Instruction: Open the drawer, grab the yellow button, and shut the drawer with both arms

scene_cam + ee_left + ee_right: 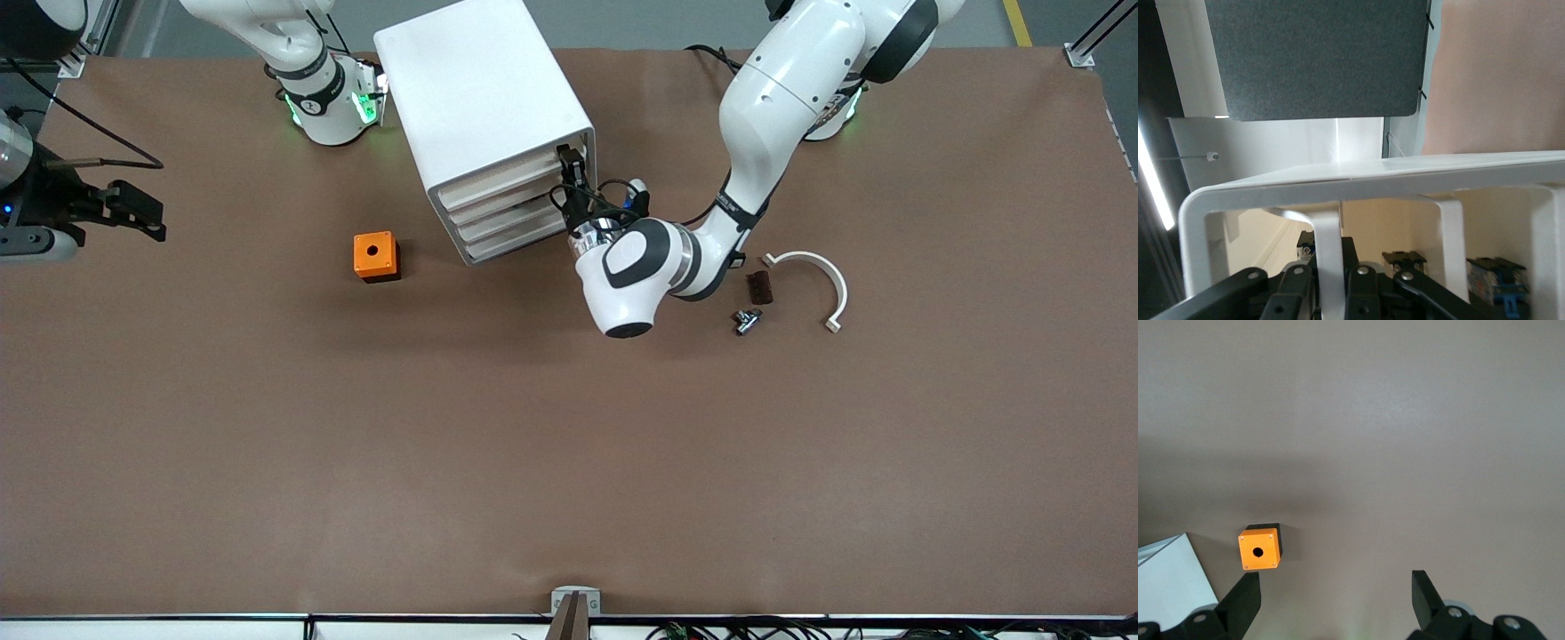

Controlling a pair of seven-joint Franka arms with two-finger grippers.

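Observation:
The white cabinet (pixel 484 107) stands near the robots' bases, its four drawer fronts turned toward the left arm's end of the table. The top drawer (pixel 511 173) sits pushed in. My left gripper (pixel 567 167) is at that drawer's front. In the left wrist view the left gripper (pixel 1328 270) is shut on the drawer's upright white handle (pixel 1327 233). Through the front's openings I see black parts (pixel 1405 259) and a blue one (pixel 1501 277). I cannot make out the button. My right gripper (pixel 142 216) hangs open over the right arm's end of the table, and the right gripper (pixel 1335 593) holds nothing.
An orange cube with a black hole (pixel 375 256) (pixel 1259 550) lies beside the cabinet toward the right arm's end. Toward the left arm's end lie a white curved piece (pixel 837 276), a dark brown block (pixel 758 287) and a small metal part (pixel 746 320).

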